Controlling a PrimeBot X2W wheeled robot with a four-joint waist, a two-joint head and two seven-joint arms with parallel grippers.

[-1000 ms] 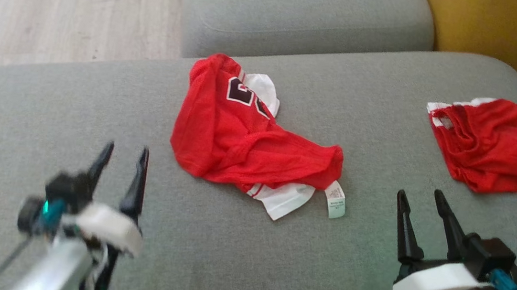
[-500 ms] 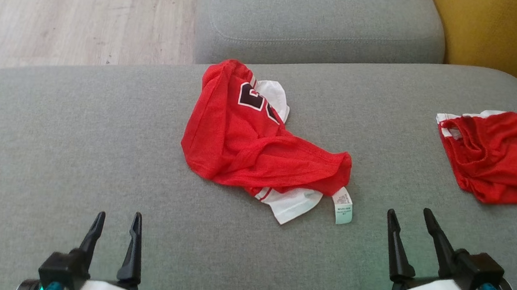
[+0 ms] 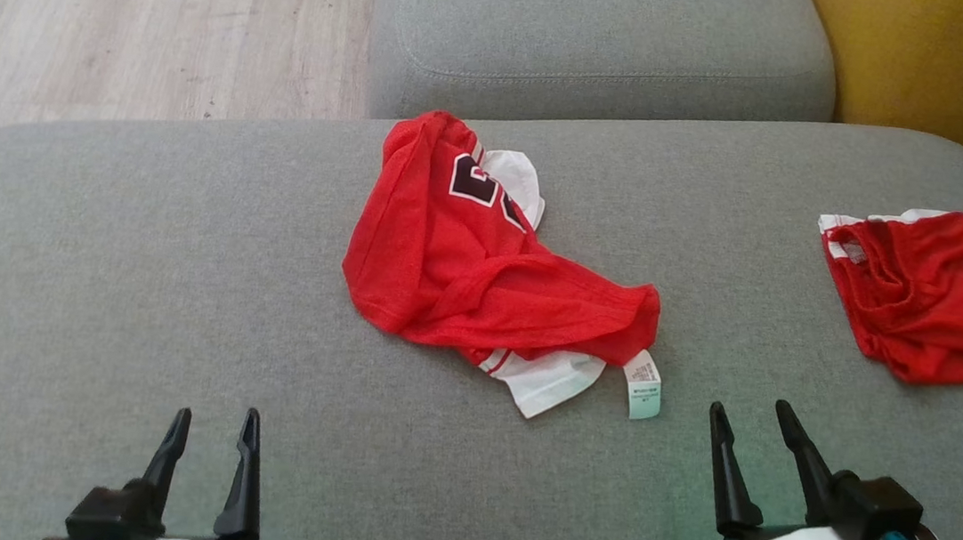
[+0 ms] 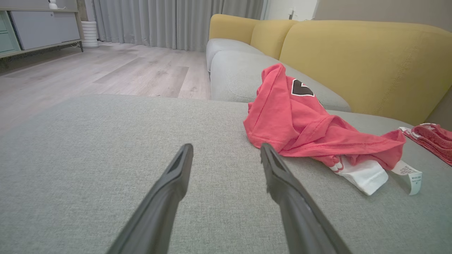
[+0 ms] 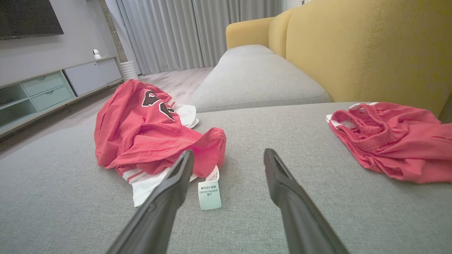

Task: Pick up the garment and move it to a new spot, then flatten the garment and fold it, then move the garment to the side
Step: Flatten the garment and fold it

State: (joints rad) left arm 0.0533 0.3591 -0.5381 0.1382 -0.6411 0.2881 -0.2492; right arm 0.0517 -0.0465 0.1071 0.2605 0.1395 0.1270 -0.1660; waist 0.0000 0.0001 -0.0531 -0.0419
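Observation:
The garment (image 3: 463, 277) is a crumpled red jersey with white trim and a dark number, lying mid-cushion on the grey sofa seat (image 3: 88, 264). A white care label (image 3: 644, 394) sticks out at its near right. My left gripper (image 3: 217, 412) stands open and empty at the near left, well short of the jersey. In the left wrist view the garment (image 4: 293, 123) lies ahead and to the right of the open left gripper (image 4: 226, 146). My right gripper (image 3: 749, 405) is open and empty, near the label. The right wrist view has the garment (image 5: 141, 130) ahead and to the left of the right gripper (image 5: 229, 151).
A second red garment (image 3: 926, 294), folded, lies at the cushion's far right. Another grey seat cushion (image 3: 596, 32) adjoins at the back, with the yellow backrest (image 3: 950, 69) to the right. Wooden floor (image 3: 115, 8) lies beyond the seat's left edge.
The head camera has shifted slightly. My left gripper has drawn back towards the near edge and stopped blurring. The right gripper has pulled back a little. The garments have not moved.

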